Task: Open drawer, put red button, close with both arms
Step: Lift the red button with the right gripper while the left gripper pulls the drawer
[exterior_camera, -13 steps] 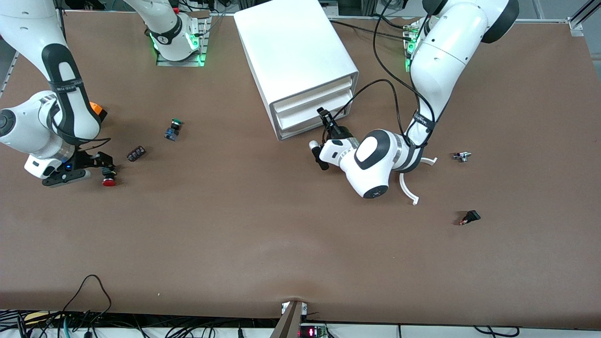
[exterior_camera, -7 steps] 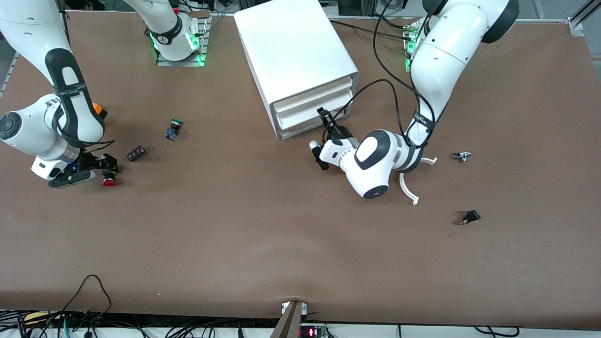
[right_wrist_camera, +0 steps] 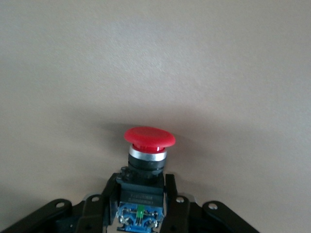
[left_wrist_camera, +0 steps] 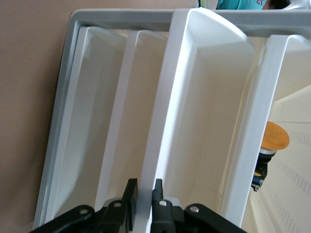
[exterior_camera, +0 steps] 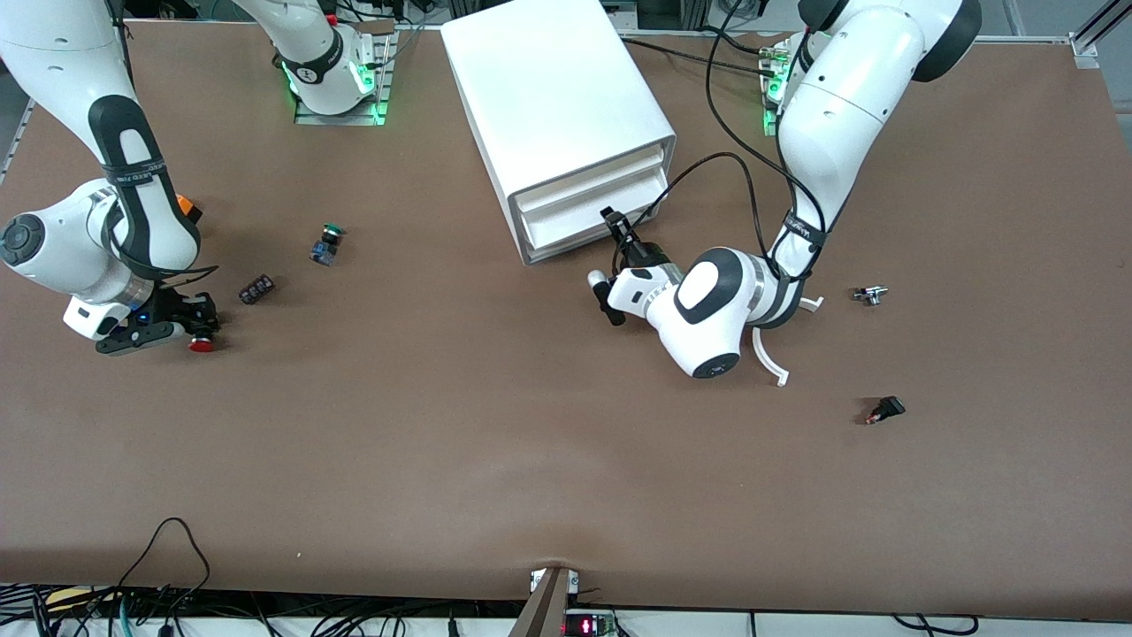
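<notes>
The red button lies toward the right arm's end of the table. My right gripper is shut on its black-and-blue body, low at the table; in the right wrist view the red cap points away from the right gripper. The white cabinet stands mid-table. My left gripper is at its front, shut on the front lip of the top drawer. In the left wrist view the left gripper pinches that lip, and the drawer stands slightly out.
A green-capped button and a small black block lie near the right gripper. An orange box is partly hidden by the right arm. A white curved piece, a metal part and a black part lie toward the left arm's end.
My left gripper has moved slightly away from the cabinet while holding the drawer lip. My right gripper has come down a little and shut on the red button.
</notes>
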Action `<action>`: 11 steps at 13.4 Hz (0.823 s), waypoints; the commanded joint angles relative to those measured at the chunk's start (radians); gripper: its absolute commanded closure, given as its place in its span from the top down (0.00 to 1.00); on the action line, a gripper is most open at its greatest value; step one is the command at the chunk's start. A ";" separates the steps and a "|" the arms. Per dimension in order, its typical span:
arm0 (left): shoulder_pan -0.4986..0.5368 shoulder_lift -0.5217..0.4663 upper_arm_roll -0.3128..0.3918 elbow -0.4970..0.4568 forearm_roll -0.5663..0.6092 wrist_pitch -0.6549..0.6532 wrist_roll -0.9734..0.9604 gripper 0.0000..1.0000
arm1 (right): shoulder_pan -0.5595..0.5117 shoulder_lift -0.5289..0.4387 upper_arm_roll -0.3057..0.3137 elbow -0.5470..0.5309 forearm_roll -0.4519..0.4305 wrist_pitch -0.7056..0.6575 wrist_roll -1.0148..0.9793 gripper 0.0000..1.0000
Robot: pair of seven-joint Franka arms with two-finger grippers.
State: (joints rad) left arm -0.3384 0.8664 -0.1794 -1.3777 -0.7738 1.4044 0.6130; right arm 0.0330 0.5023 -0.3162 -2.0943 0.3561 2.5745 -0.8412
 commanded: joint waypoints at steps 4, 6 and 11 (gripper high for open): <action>0.010 0.031 0.015 0.078 -0.027 0.005 -0.058 0.03 | 0.008 -0.117 0.084 0.037 0.023 -0.111 0.100 0.21; 0.009 0.040 0.026 0.104 -0.025 0.007 -0.058 0.03 | 0.033 -0.160 0.095 0.060 0.009 -0.161 0.158 0.21; 0.015 0.045 0.055 0.144 -0.025 0.008 -0.064 0.03 | 0.105 -0.206 0.095 0.222 -0.098 -0.385 0.350 0.21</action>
State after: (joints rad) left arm -0.3281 0.8876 -0.1399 -1.2970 -0.7738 1.4088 0.6066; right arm 0.1201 0.3050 -0.2203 -1.9447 0.3085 2.2781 -0.5710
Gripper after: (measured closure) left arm 0.841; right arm 0.590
